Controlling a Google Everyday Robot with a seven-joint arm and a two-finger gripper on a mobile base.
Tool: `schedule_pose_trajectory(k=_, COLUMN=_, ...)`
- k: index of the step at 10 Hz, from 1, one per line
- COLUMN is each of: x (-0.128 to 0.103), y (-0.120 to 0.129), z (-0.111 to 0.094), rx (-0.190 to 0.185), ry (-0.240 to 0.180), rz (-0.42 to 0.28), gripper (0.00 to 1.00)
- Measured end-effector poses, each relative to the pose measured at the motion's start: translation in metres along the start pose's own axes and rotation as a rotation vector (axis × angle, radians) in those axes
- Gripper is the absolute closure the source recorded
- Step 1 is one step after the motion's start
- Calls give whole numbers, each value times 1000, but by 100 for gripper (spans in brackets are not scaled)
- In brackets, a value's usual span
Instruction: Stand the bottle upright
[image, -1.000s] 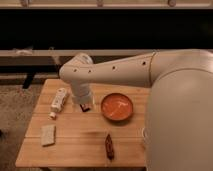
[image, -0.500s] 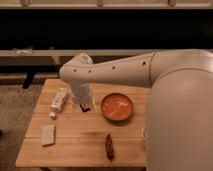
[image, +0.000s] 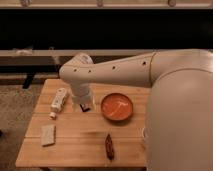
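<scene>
End effector (image: 84, 106) first: it hangs high over the worktop just to the left of the round orange bowl (image: 117, 106), as the camera sees it, with its dark fingers spread apart and nothing between them. Above it, the bulky cream-white robot arm (image: 125, 70) reaches in from the right behind the bowl and bends downward at a rounded joint. The rectangular light wooden worktop (image: 75, 142) carries the bowl towards its rear right part.

The small white plastic bottle (image: 58, 101) lies on its side further left of the bowl, beyond the end effector and apart from it. Its narrower cap end points towards the front left. A flat pale rectangular block (image: 48, 134) lies flat to the front left of the bowl, nearer the worktop's front edge than the bottle is. A slim dark reddish-brown object (image: 109, 146), too small to identify, lies directly in front of the bowl, close to the front edge.
</scene>
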Motion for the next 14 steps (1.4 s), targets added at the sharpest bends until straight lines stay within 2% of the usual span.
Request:
schedule_pose_trajectory(k=2, x=-1, y=0, z=0, rx=-2, ry=-1, rz=-11, gripper=35)
schedule_pose_trajectory(k=4, x=-10, y=13, z=4, rx=1, ry=-11, rz=-120, gripper=35)
schedule_pose_trajectory(k=8, x=-42, y=84, z=21, rx=29, ry=4, rz=-476, gripper=35)
schedule_pose_trajectory(k=9, x=-53, y=109, z=29, rx=38, ry=8, rz=-617, gripper=35)
schedule_pose_trajectory(k=11, x=-65, y=133, z=38, rx=51, ry=10, rz=-771, gripper=35)
schedule_pose_trajectory(k=13, x=-76, y=162, z=49, rx=75, ry=0, rz=-978, gripper=35)
schedule_pose_trajectory(k=14, x=-79, y=168, z=52, rx=91, ry=-4, rz=-1034, gripper=35)
